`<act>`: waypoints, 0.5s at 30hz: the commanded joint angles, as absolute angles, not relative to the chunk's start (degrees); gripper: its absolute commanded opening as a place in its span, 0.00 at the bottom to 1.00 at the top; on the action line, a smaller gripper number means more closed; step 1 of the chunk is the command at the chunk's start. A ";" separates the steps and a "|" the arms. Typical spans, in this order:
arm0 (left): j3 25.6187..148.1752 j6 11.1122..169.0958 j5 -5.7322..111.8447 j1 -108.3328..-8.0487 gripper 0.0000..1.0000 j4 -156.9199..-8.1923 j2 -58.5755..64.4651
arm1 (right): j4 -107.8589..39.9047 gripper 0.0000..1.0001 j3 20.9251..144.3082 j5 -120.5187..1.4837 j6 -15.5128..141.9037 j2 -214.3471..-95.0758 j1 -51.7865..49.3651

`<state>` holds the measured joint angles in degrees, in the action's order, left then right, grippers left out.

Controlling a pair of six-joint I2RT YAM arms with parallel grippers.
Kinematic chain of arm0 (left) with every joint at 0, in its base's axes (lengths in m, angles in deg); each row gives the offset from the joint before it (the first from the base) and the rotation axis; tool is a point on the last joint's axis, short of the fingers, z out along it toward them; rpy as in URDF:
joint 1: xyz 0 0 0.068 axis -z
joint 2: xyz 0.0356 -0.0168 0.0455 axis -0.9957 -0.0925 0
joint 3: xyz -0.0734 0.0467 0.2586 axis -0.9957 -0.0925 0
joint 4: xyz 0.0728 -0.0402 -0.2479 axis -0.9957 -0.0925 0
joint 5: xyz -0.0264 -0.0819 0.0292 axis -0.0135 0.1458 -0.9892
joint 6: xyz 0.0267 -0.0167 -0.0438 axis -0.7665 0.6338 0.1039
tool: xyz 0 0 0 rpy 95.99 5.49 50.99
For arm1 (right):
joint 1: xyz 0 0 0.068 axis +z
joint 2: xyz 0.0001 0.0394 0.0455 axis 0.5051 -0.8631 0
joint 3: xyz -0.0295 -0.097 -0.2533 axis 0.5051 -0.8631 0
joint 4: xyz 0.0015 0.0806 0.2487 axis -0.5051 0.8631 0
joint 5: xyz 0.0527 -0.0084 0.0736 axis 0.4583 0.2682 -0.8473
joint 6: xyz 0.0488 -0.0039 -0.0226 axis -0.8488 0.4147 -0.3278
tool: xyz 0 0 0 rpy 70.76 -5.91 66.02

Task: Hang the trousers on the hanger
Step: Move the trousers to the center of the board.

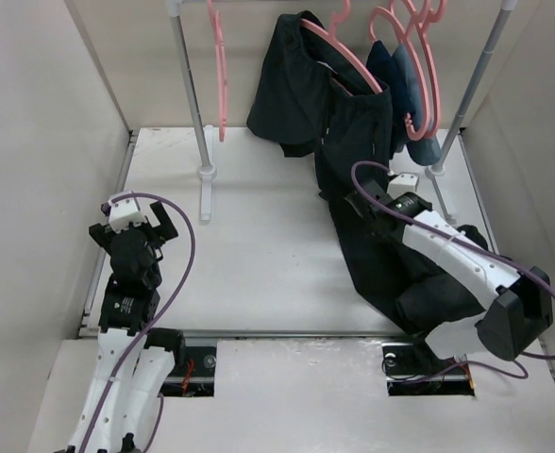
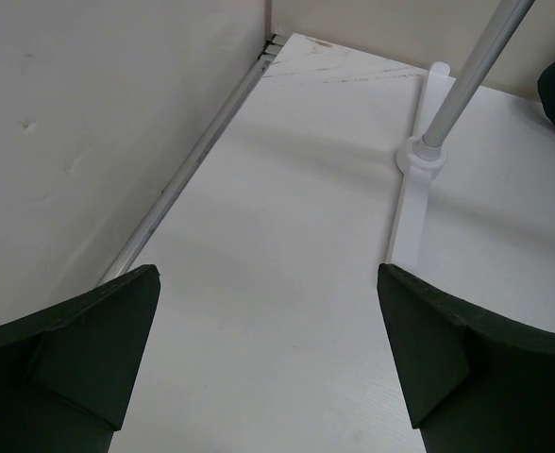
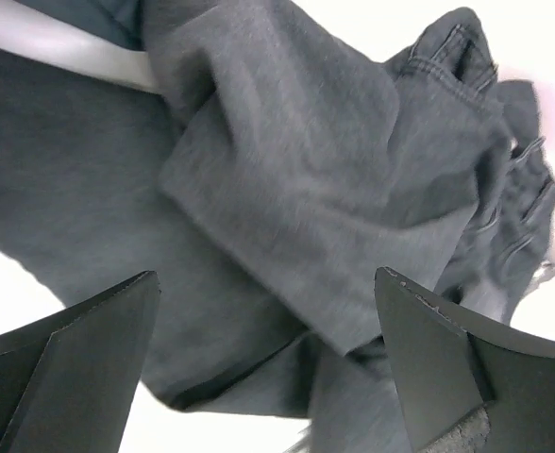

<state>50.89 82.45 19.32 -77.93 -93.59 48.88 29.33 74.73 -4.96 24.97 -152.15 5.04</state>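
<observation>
The black trousers (image 1: pixel 367 236) hang down from the rack and run onto the table towards the near right edge. A pink hanger (image 1: pixel 346 58) slants across the dark cloth at their top; how the cloth sits on it I cannot tell. My right gripper (image 1: pixel 358 203) hovers over the trousers, open. In the right wrist view the folded grey-black cloth (image 3: pixel 287 189) fills the space beyond the right gripper (image 3: pixel 266 283), with nothing between the fingers. My left gripper (image 1: pixel 132 225) stands open at the table's left side, and the left wrist view shows only bare table between the left gripper's (image 2: pixel 266 274) fingers.
A rack stands at the back on a left pole (image 1: pixel 191 94) with a white foot (image 2: pixel 417 189) and a right pole (image 1: pixel 468 99). More pink hangers (image 1: pixel 414 57) and navy clothes (image 1: pixel 398 71) hang there. A bunched black garment (image 1: pixel 282 90) hangs left of the trousers. Walls close both sides.
</observation>
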 commanded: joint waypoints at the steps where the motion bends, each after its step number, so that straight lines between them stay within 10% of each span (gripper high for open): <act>1: 53.31 81.78 19.75 -77.57 0.99 -92.31 49.87 | 22.47 1.00 74.39 -7.66 37.14 -153.87 1.22; 9: 53.31 80.72 19.75 -77.57 0.99 -92.31 49.87 | 20.54 0.89 73.87 -7.40 44.95 -165.55 -2.03; 11: 53.31 80.72 19.75 -77.57 0.99 -92.31 49.87 | 20.01 0.43 74.48 -8.71 47.41 -169.33 -2.04; 14: 53.31 80.72 19.75 -77.57 0.99 -92.31 49.87 | 17.73 0.00 75.97 -17.49 52.67 -171.45 0.76; 15: 53.31 80.72 19.75 -77.57 0.99 -92.31 49.87 | 17.11 0.00 76.50 -20.38 53.39 -171.45 3.12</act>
